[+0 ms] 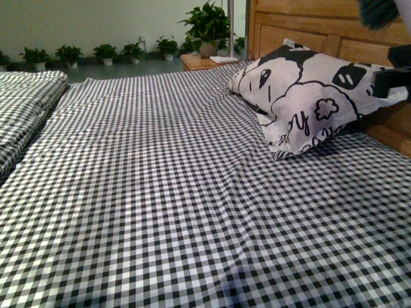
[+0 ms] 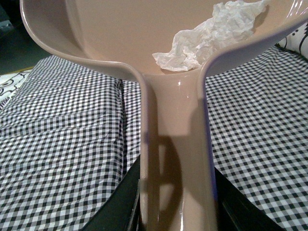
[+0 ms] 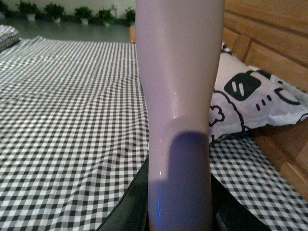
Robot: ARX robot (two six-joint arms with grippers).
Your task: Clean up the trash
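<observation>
The trash (image 2: 211, 36), a crumpled white paper wad, lies inside the mauve dustpan (image 2: 96, 33), close to where the pan meets its handle. My left gripper (image 2: 175, 202) is shut on the dustpan handle (image 2: 173, 134) and holds the pan above the checked bed. In the right wrist view my right gripper (image 3: 180, 211) is shut on the pale lilac brush handle (image 3: 178, 96), which stands up in front of the camera. Dark brush bristles (image 1: 379, 13) show at the front view's top right corner. No trash shows on the sheet in the front view.
A black-and-white checked sheet (image 1: 160, 192) covers the bed. A cartoon-print pillow (image 1: 308, 96) leans on the wooden headboard (image 1: 302, 25) at the right. A folded checked quilt (image 1: 26, 102) lies at the left. A nightstand (image 1: 202, 61) and potted plants (image 1: 209, 25) stand beyond.
</observation>
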